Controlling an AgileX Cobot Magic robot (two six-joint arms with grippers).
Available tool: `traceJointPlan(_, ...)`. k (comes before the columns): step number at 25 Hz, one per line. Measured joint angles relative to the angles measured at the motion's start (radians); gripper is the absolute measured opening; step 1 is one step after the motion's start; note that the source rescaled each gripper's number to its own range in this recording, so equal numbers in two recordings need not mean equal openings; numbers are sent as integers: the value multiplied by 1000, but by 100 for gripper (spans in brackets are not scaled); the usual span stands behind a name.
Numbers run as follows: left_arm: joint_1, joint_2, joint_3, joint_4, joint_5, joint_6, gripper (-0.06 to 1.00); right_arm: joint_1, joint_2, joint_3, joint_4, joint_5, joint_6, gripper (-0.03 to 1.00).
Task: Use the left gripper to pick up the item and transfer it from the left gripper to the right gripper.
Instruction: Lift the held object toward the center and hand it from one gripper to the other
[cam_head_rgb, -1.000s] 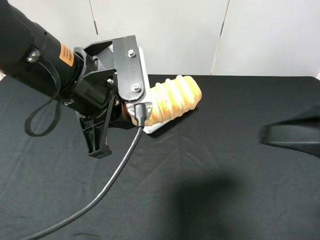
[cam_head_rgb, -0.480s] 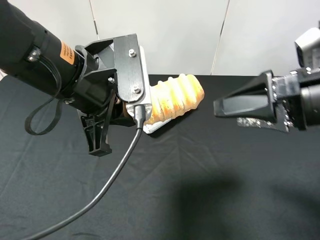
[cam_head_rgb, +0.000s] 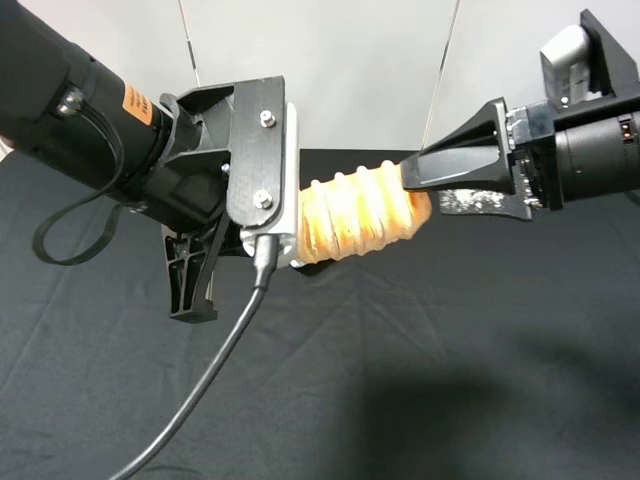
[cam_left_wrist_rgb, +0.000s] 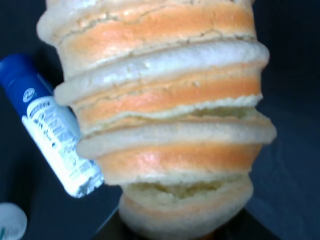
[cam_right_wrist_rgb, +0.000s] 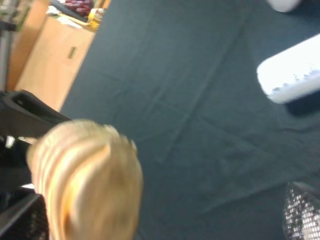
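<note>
My left gripper (cam_head_rgb: 285, 215) is clamped on one end of the loaf (cam_head_rgb: 360, 215), holding it in the air above the cloth (cam_head_rgb: 450, 380). In the last second the right gripper (cam_head_rgb: 425, 190) has swept in from the right. Its jaws stand wide around the loaf's free end, perhaps touching it, but the wrist view is too blurred to say. I judge closing them comes next.

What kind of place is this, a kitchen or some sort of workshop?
Most likely a robotics lab bench, not a kitchen: a black-clothed table, plain white wall panels behind it, and the left gripper holding a loaf toward the right gripper.
</note>
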Motion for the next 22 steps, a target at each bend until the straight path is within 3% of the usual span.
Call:
traceJointPlan(5, 0, 0, 0, -54, -4, 96, 0, 0, 45, -2, 52, 57, -77, 100)
traceJointPlan(10, 0, 0, 0, -57, -26, 107, 0, 0, 70, -2, 61, 134, -106, 100)
traceJointPlan(17, 0, 0, 0, -57, -28, 107, 0, 0, 71, -2, 68, 170, -121, 97)
traceJointPlan(20, 0, 0, 0, -57, -29, 107, 0, 0, 71, -2, 72, 173, -128, 68)
traceJointPlan(22, 0, 0, 0, -57, -29, 107, 0, 0, 71, -2, 76, 178, -140, 30)
